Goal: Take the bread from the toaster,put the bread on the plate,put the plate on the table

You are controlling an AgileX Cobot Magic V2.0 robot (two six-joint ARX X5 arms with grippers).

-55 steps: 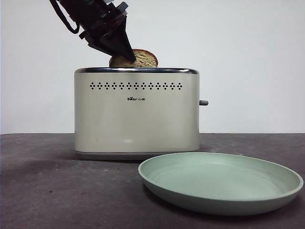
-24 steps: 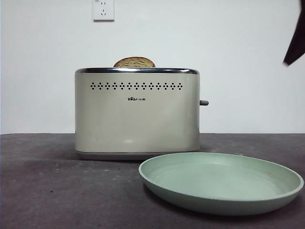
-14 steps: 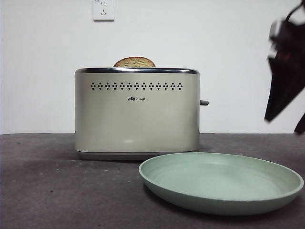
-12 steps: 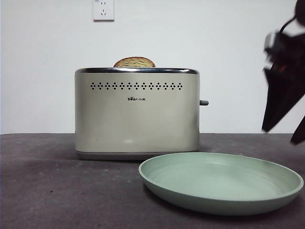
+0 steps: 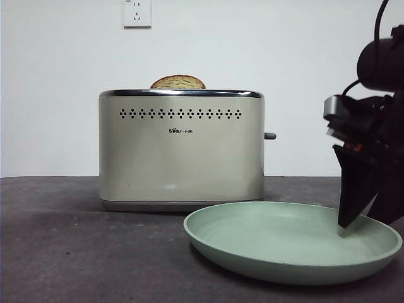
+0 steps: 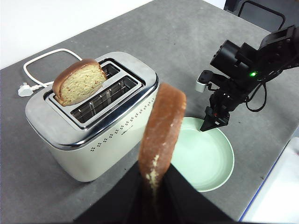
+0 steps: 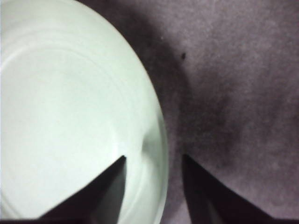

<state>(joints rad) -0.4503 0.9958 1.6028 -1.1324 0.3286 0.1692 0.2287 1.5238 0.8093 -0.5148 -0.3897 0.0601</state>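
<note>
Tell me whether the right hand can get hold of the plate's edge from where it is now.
Probably yes. The right hand is open and straddles the plate's rim, one jaw over the inside, the other over the table. Nothing lies on that rim; the left hand holds the bread away from it.

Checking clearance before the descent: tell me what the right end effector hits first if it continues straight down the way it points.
The right end effector, open, straddles the plate's rim: one jaw over the inside, one outside. It would meet that rim first, then the table.
</note>
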